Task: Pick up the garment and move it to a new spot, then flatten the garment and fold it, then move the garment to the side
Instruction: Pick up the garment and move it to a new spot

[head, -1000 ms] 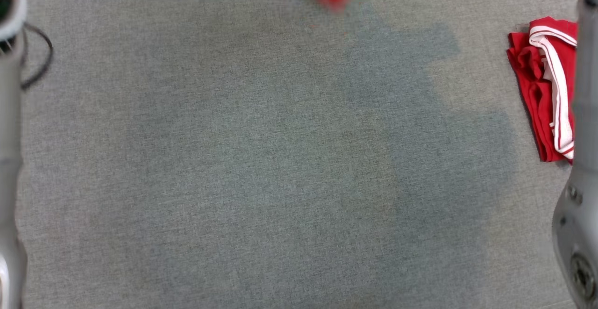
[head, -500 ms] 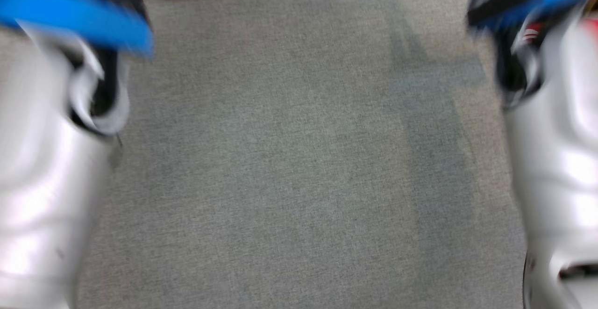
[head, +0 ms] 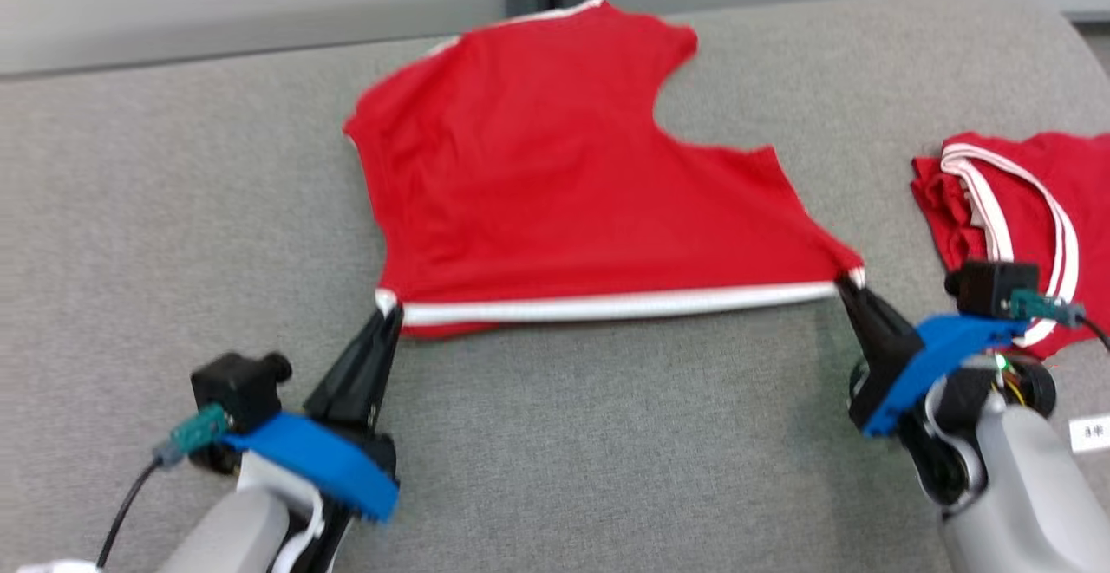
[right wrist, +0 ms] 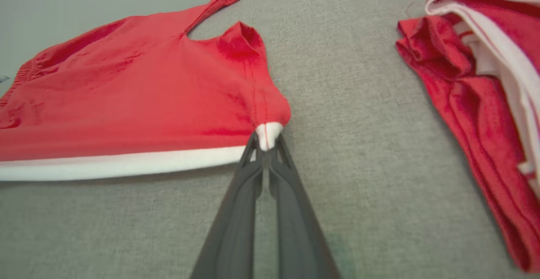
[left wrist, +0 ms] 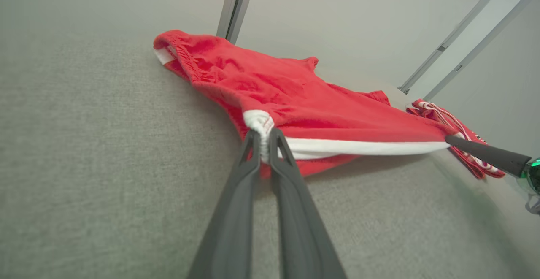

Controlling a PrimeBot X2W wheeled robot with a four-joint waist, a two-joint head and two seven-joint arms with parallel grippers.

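Our head camera looks forward and down across the table (head: 607, 434). Our wrist cameras sit low, close behind the left tool (left wrist: 265, 137) and right tool (right wrist: 265, 144), facing away from us. All three views share the garment (head: 555, 183).

White tag (head: 1090, 433) at right edge of head view carrying small dark marks, too blurred for reading; no legible text.

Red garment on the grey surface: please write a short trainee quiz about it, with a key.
1. True or false: the left hand is shut on a corner of the red garment.
2. What lies near the right hand? A) a second red garment B) a blue towel C) a cup
3. What colour is the band stretched between both hands?
Key: 1 true; 2 A; 3 white
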